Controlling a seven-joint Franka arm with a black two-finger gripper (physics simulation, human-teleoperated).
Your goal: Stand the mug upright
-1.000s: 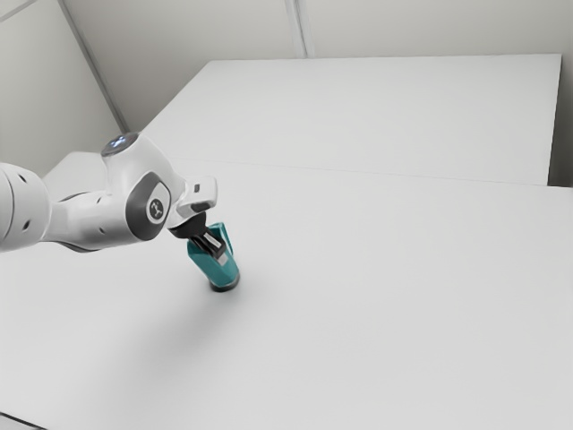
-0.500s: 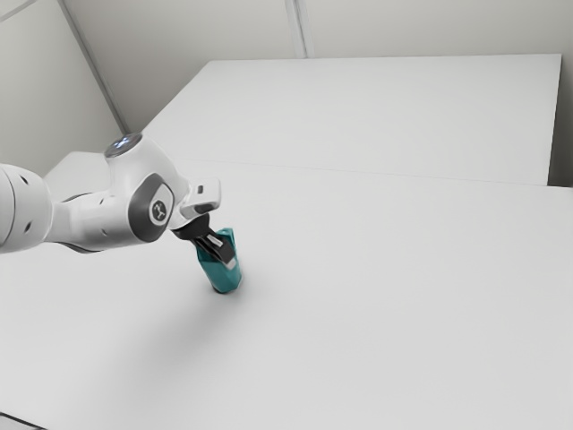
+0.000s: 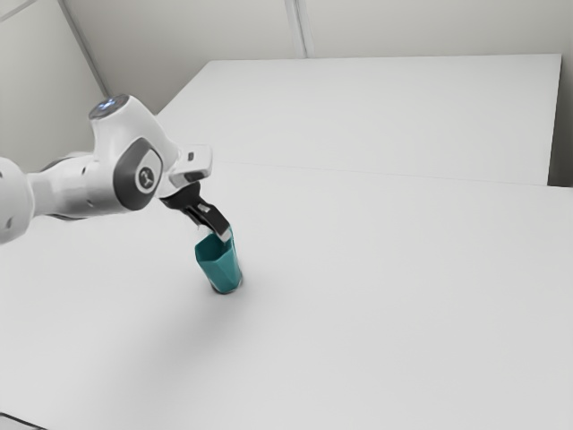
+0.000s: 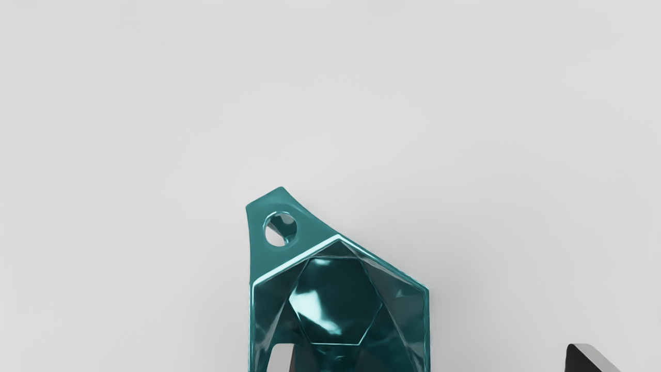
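Soft light brightens the table; faint shadow spreads from the mug toward the exterior view's lower-left table edge; white glare glints inside.

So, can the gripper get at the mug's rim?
Probably yes: the gripper is open at the mug, one finger over its opening, the other outside the rim, with nothing seen in the way.

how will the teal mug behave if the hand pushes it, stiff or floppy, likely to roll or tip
The teal mug is probably stiff, given its flat faces and crisp edges. A high push might tip it, as it looks tall and tapers downward, but those flat sides should discourage rolling. Its glossy finish could make it slippery.
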